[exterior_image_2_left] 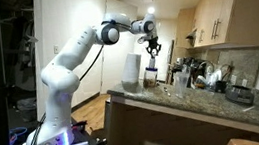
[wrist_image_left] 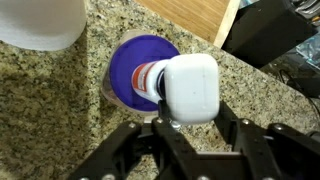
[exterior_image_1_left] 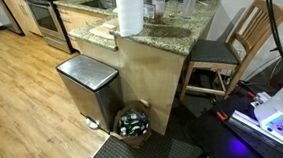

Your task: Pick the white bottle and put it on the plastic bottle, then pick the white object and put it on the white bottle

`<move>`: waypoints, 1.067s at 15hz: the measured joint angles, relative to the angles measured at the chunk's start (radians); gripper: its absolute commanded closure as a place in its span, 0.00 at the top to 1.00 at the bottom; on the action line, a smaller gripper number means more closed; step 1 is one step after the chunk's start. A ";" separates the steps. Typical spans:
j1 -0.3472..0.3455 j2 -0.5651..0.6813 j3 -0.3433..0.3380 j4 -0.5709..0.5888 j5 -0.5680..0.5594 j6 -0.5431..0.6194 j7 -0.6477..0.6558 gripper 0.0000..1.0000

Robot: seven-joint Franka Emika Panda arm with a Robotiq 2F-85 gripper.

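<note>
In the wrist view my gripper (wrist_image_left: 190, 128) is shut on the tiny white object. It holds the object right over the white bottle, which has a red and white label and stands on the blue round top of the plastic bottle (wrist_image_left: 124, 72) on the granite counter; I cannot tell whether they touch. In an exterior view the gripper (exterior_image_2_left: 153, 49) hangs above the plastic bottle (exterior_image_2_left: 152, 76) at the counter's end. The tiny white object is visible in the wrist view.
A big white paper towel roll (wrist_image_left: 40, 20) stands close beside the plastic bottle; it also shows in both exterior views (exterior_image_1_left: 129, 12) (exterior_image_2_left: 129, 70). Kitchen items crowd the counter (exterior_image_2_left: 205, 75). Below the counter stand a steel bin (exterior_image_1_left: 87, 88), a basket (exterior_image_1_left: 135, 123) and a chair (exterior_image_1_left: 234, 42).
</note>
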 measured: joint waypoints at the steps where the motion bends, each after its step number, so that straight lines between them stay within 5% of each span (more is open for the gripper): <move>1: -0.001 0.002 0.000 0.000 0.000 0.009 0.000 0.19; 13: 0.008 0.009 0.002 0.004 -0.001 0.025 -0.018 0.19; 14: 0.010 0.008 0.002 0.005 -0.001 0.017 -0.026 0.69; 16: 0.015 0.004 0.002 0.006 -0.017 -0.010 -0.032 0.77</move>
